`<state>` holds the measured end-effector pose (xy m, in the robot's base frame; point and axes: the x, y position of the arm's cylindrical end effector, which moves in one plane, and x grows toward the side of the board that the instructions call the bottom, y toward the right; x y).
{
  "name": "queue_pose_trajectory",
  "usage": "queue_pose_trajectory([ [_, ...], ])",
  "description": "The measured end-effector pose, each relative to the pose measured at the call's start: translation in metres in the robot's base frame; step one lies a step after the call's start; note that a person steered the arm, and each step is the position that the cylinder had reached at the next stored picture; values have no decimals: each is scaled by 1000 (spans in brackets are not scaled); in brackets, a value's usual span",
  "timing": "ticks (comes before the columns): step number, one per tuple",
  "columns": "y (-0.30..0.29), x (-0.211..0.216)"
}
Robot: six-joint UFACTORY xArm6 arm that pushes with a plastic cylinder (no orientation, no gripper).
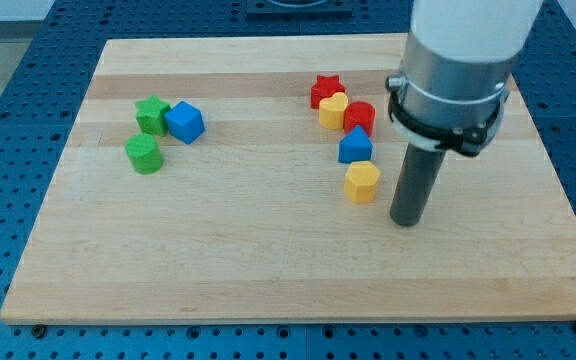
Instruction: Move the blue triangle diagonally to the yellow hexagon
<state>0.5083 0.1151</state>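
**Tip moving beside the blue triangle and yellow hexagon**

My tip [406, 222] is moving along the bench [268, 270], just to the view's right of the yellow hexagon [362, 182], touching nothing. There are no fingers, so nothing is held. The blue triangle [355, 146] sits just above the hexagon, apparently touching it. Beyond lie a red cylinder [359, 116], yellow heart [333, 110] and red star [325, 90].

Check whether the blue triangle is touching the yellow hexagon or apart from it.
Touching, or nearly: the blue triangle sits directly above the yellow hexagon with no board visible between them. My tip is apart, at the hexagon's right.
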Motion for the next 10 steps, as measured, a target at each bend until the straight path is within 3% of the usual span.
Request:
queue_pose_trajectory([
  [3, -2, -83],
  [7, -134, -84],
  [10, -97, 6],
])
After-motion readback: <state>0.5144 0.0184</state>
